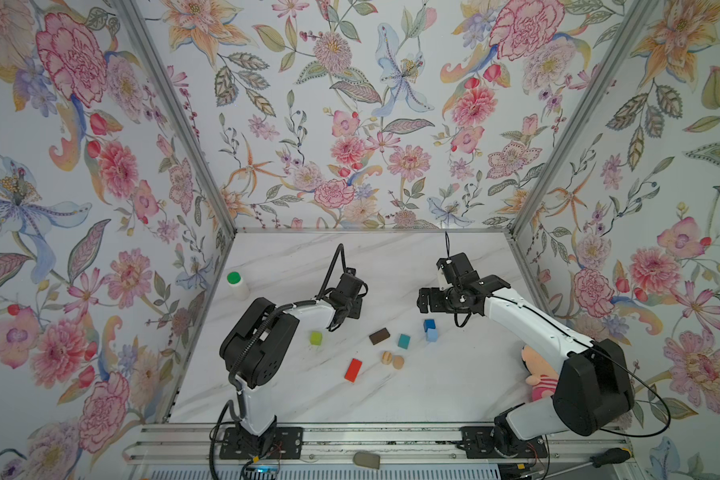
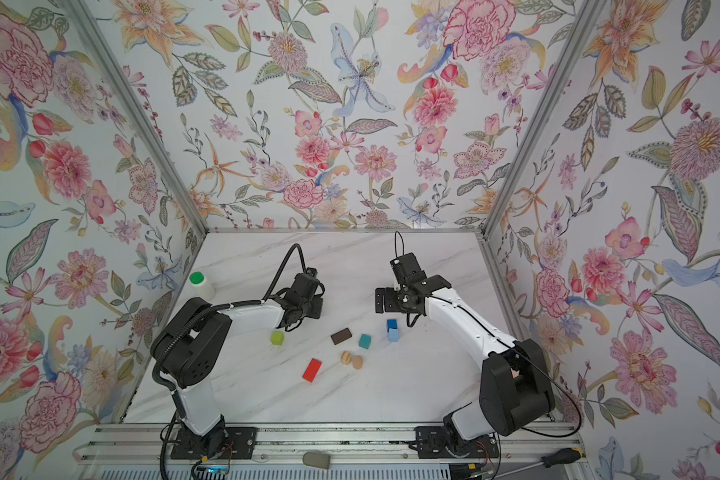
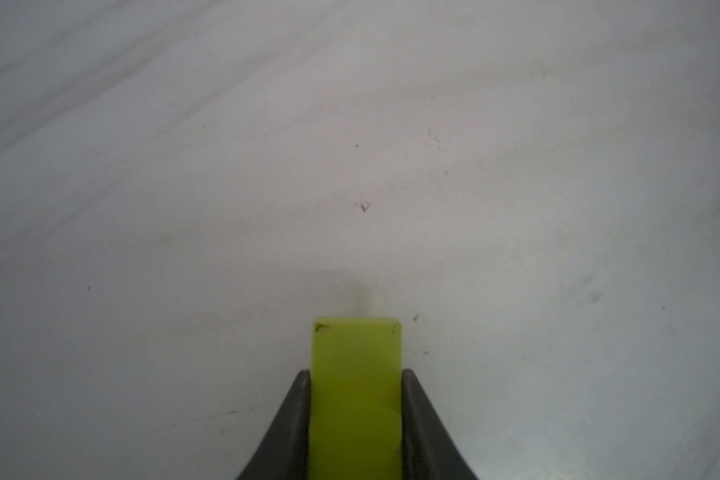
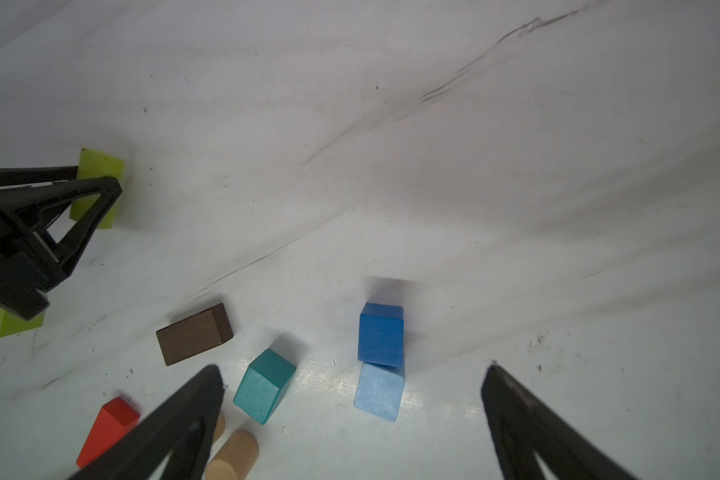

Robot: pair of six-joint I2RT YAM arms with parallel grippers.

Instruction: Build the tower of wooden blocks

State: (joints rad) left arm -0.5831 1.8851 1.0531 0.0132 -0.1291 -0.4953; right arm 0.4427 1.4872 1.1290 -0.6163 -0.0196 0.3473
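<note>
The marble bench (image 1: 391, 399) carries the scattered wood blocks (image 1: 353, 370) around its middle. The right fingers (image 4: 192, 415) stand spread above two touching blue blocks (image 4: 381, 332). The left fingers (image 3: 296, 415) pinch a yellow-green block (image 3: 356, 345), to the far left of the brown block (image 1: 379, 336).

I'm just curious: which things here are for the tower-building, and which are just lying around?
For the job: gripped yellow-green block, loose yellow-green block, red block, dark brown block, teal block, dark blue block, light blue block, tan rounded pieces.
Lying about: green-capped white bottle, pink plush doll, screwdriver.
</note>
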